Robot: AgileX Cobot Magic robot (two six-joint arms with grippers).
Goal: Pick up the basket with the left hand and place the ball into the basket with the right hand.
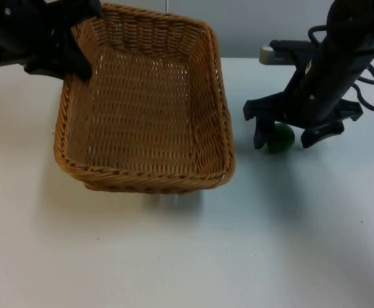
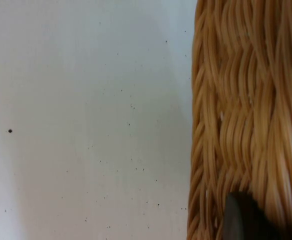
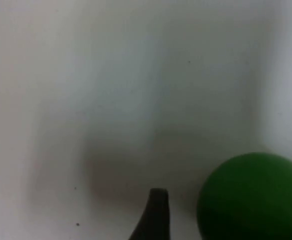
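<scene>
The woven basket (image 1: 145, 106) sits in the middle of the white surface (image 1: 187, 250), tilted, with its far left corner raised higher than the near edge. A shadow lies under the near rim, so that side looks close to the surface or just resting on it; which of the two cannot be told.

The left tool (image 1: 77, 61) is at the basket's far left corner, clamped on the rim there. In the left wrist view the wicker wall (image 2: 246, 110) runs close alongside a black fingertip (image 2: 241, 217), with bare white surface (image 2: 85, 125) beside it.

The green ball (image 1: 281, 137) lies on the surface to the right of the basket, apart from its right wall. The right tool (image 1: 283, 136) is lowered around the ball, its fingers spread wide, one on each side of it, and neither finger is seen pressing on it. In the right wrist view the ball (image 3: 253, 197) lies just beside a black fingertip (image 3: 156, 212) on the surface (image 3: 110, 90).
</scene>
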